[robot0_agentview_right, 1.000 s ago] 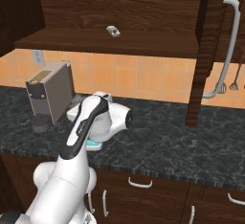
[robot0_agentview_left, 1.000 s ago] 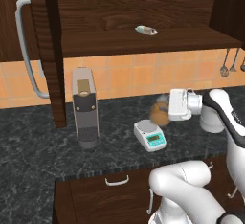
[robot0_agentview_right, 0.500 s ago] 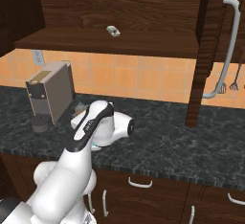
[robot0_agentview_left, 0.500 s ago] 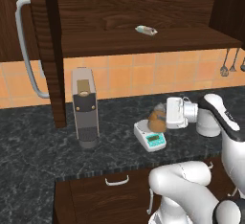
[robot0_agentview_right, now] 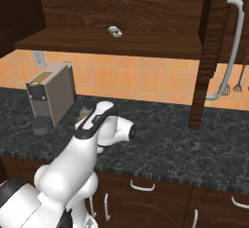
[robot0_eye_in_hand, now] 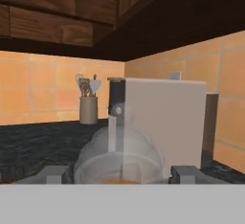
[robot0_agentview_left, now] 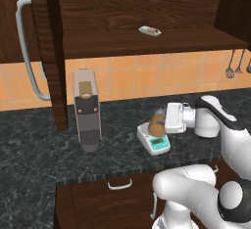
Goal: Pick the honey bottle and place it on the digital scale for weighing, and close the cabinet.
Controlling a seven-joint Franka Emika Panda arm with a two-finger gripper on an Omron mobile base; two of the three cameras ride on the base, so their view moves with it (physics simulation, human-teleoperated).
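The amber honey bottle [robot0_agentview_left: 155,125] hangs level with the hand, right over the grey plate of the white digital scale [robot0_agentview_left: 159,145]; I cannot tell whether it touches the plate. My gripper [robot0_agentview_left: 162,122] reaches in from the right and is shut on the bottle. In the hand view the bottle [robot0_eye_in_hand: 119,153] sits between the fingertips [robot0_eye_in_hand: 52,174]. The dark wooden cabinet [robot0_agentview_left: 137,37] stands open, its left door [robot0_agentview_left: 46,52] swung out with a long silver handle [robot0_agentview_left: 27,52]. Its right door [robot0_agentview_right: 214,51] is open as well.
A tall grey-and-black coffee machine [robot0_agentview_left: 87,110] stands just left of the scale. A small pale tube [robot0_agentview_left: 149,31] lies on the cabinet shelf. Utensils hang on the tiled wall at the right [robot0_agentview_left: 234,66]. A utensil holder [robot0_eye_in_hand: 88,106] stands far off on the counter.
The gripper has come down and a little to the left with the honey bottle, from above the counter to the scale's plate. The grip has not changed.
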